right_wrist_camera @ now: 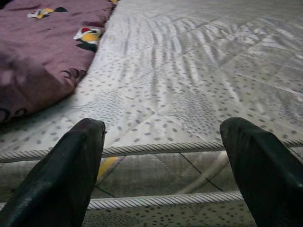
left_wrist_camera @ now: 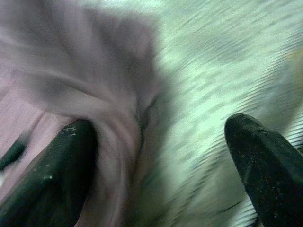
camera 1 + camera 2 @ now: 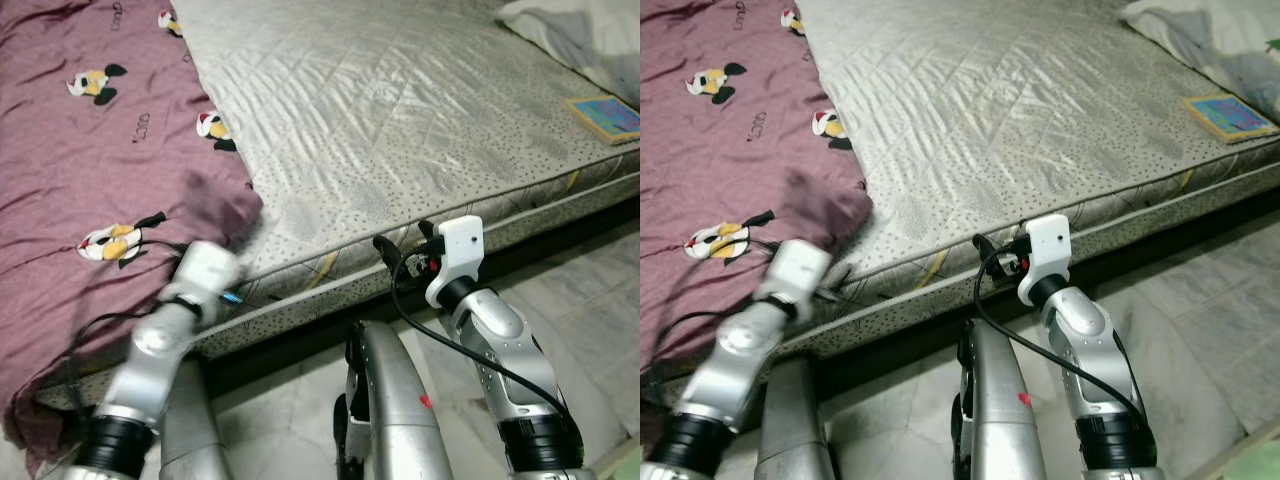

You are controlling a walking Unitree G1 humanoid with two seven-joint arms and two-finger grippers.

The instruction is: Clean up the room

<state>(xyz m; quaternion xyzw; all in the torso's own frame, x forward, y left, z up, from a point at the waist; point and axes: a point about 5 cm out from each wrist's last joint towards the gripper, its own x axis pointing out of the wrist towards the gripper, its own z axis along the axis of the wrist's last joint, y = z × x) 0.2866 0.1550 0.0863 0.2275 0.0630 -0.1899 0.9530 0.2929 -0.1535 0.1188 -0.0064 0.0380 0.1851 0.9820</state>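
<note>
A purple sheet (image 3: 90,180) with cartoon prints is spread over the left part of the mattress (image 3: 400,110) — its edge is reached by the left end effector (image 2: 156,165), fingers wide apart, nothing gripped. The right end effector (image 1: 161,165) is held open at the mattress side. A book (image 3: 605,117) lies far right.

We see open mattress (image 3: 400,110) across the middle and right, free to reach over. On the left the maroon blanket (image 3: 90,170) blocks the surface; far right a book (image 3: 605,117) and pillow (image 3: 580,35) crowd the edge.
</note>
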